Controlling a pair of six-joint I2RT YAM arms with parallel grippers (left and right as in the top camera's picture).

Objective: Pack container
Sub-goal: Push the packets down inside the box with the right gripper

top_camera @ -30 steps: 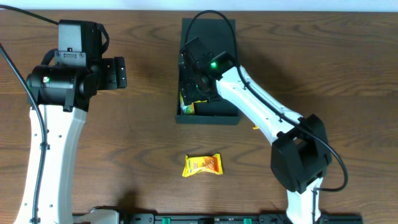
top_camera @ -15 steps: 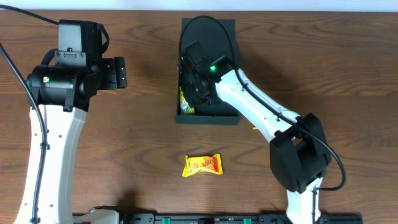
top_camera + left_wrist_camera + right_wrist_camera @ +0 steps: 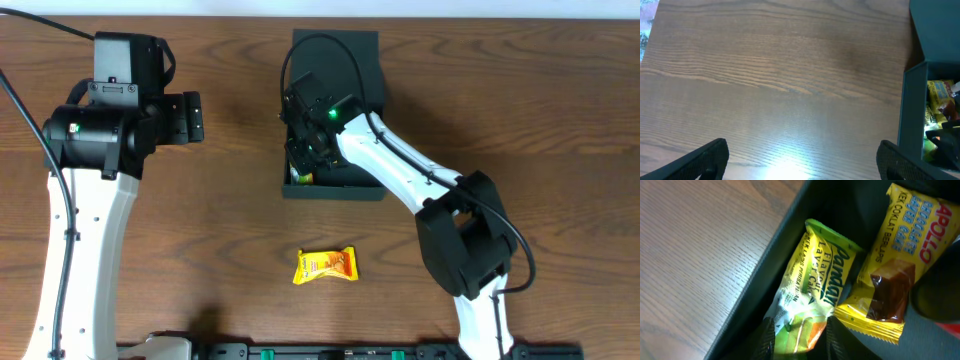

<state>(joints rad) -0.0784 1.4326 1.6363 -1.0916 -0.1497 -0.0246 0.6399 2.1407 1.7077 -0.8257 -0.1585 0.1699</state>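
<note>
The dark teal-green, matte, square rigid container [image 3: 335,192] sits at the far centre of the brown wooden desk [image 3: 200,250], and the right arm reaches down into its near-left corner. In the right wrist view the right end effector [image 3: 800,342] straddles the near end of a crinkly green-and-yellow pandan cake packet [image 3: 817,287]. Its fingers are drawn in close on either side, though whether they actually bite the wrapper cannot be told. This packet lies along the left wall, and its right edge is overlapped by a yellow Apollo chocolate packet [image 3: 900,245]. The step looks like settling the green packet into that corner. To do it well, the packet should lie flat and low against the wall, not propped on its neighbour, so that space is left for more. The fingers should spread fully before any lift, since thin foil clings and could ride up with them. The withdrawal should then go straight up, clear of the left wall and the other packet. One yellow-orange snack packet [image 3: 326,266] waits on the desk at near centre, probably the next pick. The left end effector [image 3: 802,155] is spread wide over bare wood to the left of the container, well out of the way, and is best left there.
</note>
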